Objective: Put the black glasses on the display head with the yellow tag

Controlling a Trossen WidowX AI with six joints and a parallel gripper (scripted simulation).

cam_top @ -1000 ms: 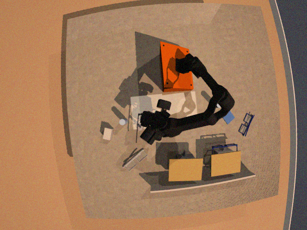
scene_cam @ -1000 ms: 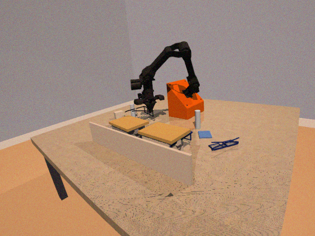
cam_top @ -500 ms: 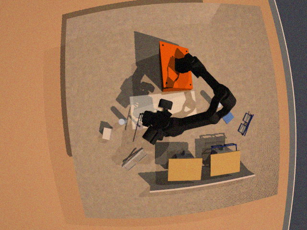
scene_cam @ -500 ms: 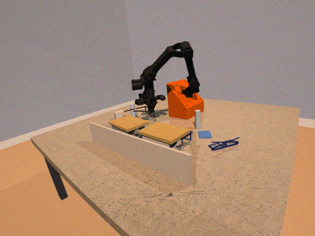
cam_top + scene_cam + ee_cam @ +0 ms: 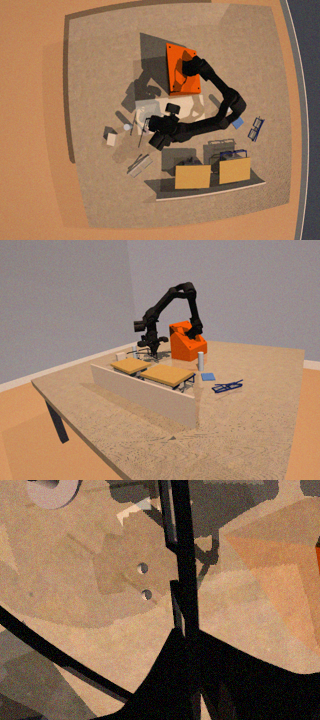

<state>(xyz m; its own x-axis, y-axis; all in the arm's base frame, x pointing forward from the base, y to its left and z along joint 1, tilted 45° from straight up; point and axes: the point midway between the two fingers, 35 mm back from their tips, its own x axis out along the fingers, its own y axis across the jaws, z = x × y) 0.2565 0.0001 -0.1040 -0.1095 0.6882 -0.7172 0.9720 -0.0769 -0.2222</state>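
Note:
My gripper [image 5: 154,354] [image 5: 182,635] is shut on the black glasses [image 5: 142,134] [image 5: 156,355] [image 5: 187,570] and holds them above the table, temples spread. In the top view the arm hides the fingertips. Two display heads stand under flat tan-yellow boards and are mostly hidden. The head under the left board [image 5: 192,177] [image 5: 130,365] shows only a dark part and no glasses that I can make out. The head under the right board [image 5: 234,171] [image 5: 167,374] has blue glasses on it. I cannot tell which head bears the yellow tag. The gripper is away from both heads.
A long low wall [image 5: 144,392] stands along the boards' outer side. Grey glasses [image 5: 141,164] and blue glasses [image 5: 255,129] [image 5: 227,387] lie on the table. Pale posts [image 5: 126,126] [image 5: 200,361], a white block [image 5: 111,139] [image 5: 120,356] and a blue square [image 5: 237,123] [image 5: 208,376] stand or lie around.

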